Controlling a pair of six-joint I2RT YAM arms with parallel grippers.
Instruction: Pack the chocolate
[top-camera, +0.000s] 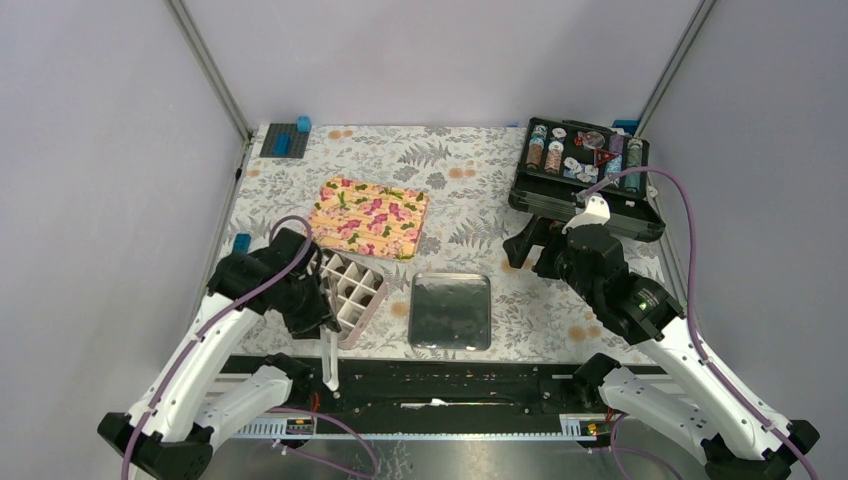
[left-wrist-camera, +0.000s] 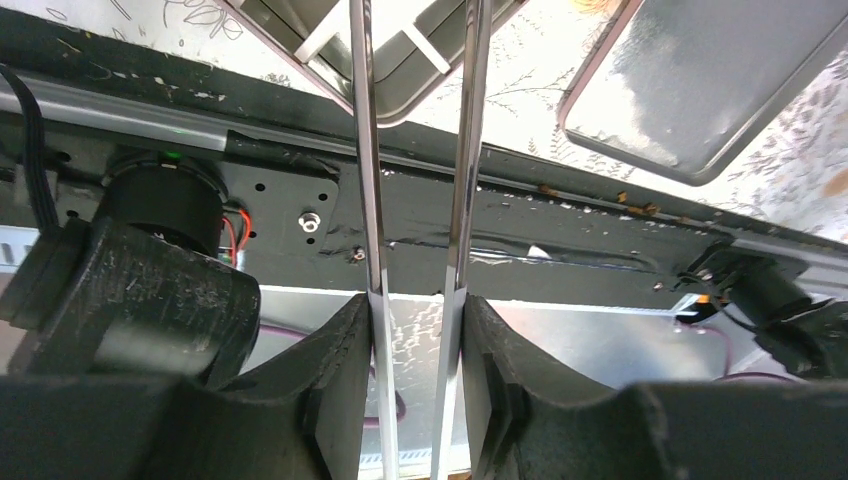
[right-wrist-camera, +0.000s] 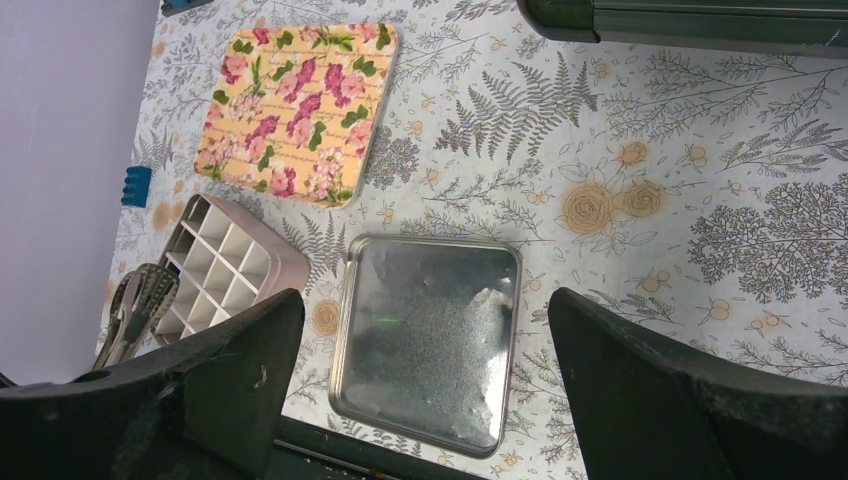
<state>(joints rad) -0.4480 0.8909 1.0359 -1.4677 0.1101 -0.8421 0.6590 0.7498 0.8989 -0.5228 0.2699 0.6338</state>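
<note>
- The left gripper (left-wrist-camera: 415, 325) sits closest to the lens. Its fingers are clamped on a pair of metal tongs (left-wrist-camera: 365, 150), whose two blades run side by side with a gap between them, up toward the pink gridded box (top-camera: 352, 290).
- In the right wrist view the ribbed tong tips lie at the near-left edge of that box. They are small and partly hidden there, so I cannot tell whether anything is pinched between them.
- The chocolate shows in a few of the box cells. The other box cells that can be seen look bare, and so does the metal tray (right-wrist-camera: 430, 330) just beside the box.
- The right gripper (right-wrist-camera: 425, 305) hangs beside the black case with its fingers spread wide, holding nothing.
- To do this step well, I judge:
  - hold the squeeze on the blades even, so they do not twist in the fingers
  - lower the tips straight into one cell, clear of the thin dividers
  - let the spread gripper steady the box if it slides
- Count:
  - one box
  - one tray
  - one floral lid (right-wrist-camera: 295, 110), lying flat beyond the box
  - one pair of tongs
  - one black case (top-camera: 585, 195) at the far right
  - a few chocolate pieces in the box
</note>
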